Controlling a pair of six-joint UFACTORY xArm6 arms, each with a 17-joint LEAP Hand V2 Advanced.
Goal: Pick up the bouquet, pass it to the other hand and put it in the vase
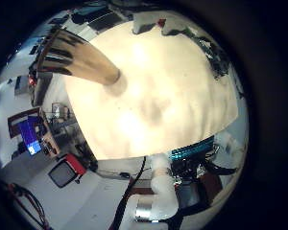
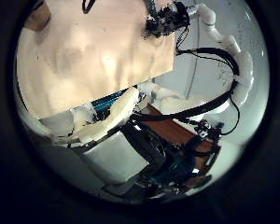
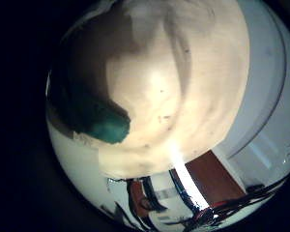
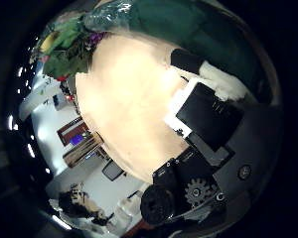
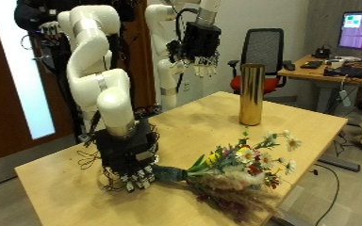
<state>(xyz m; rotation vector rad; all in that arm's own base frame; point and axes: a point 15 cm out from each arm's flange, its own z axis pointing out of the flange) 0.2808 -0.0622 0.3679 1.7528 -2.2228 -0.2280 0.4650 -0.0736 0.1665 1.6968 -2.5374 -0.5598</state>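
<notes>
The right hand (image 5: 130, 162) is reaching down to the wooden table (image 5: 81, 162) with its fingers (image 5: 135, 179) pointing downward and loosely spread just beside the teal-wrapped stem end (image 5: 172, 174) of the bouquet (image 5: 238, 168); whether they are touching the wrap, I cannot tell. The bouquet is lying on its side on the table, blooms pointing away from that hand. The left hand (image 5: 201, 45) is hanging high above the table, fingers relaxed and holding nothing. The tall brass vase (image 5: 250, 93) is standing upright beyond the flowers.
</notes>
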